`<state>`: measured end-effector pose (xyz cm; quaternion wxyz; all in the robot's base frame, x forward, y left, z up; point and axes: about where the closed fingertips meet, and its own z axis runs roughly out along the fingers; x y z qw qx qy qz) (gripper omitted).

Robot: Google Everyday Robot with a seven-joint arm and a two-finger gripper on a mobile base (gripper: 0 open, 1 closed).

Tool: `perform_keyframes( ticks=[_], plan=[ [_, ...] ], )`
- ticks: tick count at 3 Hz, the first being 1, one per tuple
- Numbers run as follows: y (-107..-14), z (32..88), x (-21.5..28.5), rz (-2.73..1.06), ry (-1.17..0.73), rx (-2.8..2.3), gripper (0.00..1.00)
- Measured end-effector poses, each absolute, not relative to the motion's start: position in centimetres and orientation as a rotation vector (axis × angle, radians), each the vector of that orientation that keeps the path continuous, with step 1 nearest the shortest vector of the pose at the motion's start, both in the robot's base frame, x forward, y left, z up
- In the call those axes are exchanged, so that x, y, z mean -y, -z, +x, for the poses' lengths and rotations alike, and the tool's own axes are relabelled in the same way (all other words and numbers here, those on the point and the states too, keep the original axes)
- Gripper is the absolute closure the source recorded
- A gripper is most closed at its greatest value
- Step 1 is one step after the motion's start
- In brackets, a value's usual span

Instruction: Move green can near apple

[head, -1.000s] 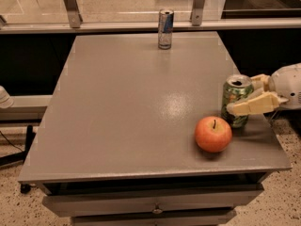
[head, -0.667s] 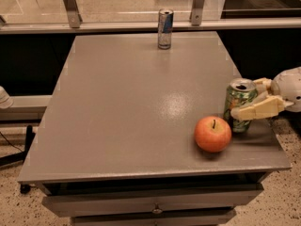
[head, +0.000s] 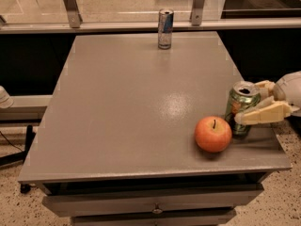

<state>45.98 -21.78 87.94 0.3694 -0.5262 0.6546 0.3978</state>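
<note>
The green can (head: pixel 239 108), with a silver top, stands at the table's right edge, just right of and slightly behind the red-orange apple (head: pixel 213 134). A narrow gap separates them. My gripper (head: pixel 247 102) reaches in from the right. Its pale fingers (head: pixel 265 114) straddle the can, one in front and one behind, and are opening to release it.
A slim blue-and-silver can (head: pixel 165 28) stands at the far edge of the grey table (head: pixel 127 107). A rail with metal posts (head: pixel 70 6) runs behind the table. A drawer front (head: pixel 155 206) sits below the near edge. The table's right edge is close to the green can.
The gripper and green can have shifted slightly toward the near edge and a little right, ending closer beside the apple. The apple and the slim can have not moved.
</note>
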Motion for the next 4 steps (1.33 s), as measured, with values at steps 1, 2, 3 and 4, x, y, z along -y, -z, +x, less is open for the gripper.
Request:
perform_keyframes(
  ticks=[1, 2, 3, 4],
  plan=[
    [-88.0, 45.5, 21.8, -1.384, -1.016, -1.644, 0.0],
    [-88.3, 45.0, 22.3, -1.41, -0.999, -1.628, 0.0],
    [-89.7, 44.8, 24.6, -1.427, -0.907, -1.63, 0.0],
    [-93.2, 45.9, 28.3, -1.448, -0.742, -1.642, 0.0]
  ],
)
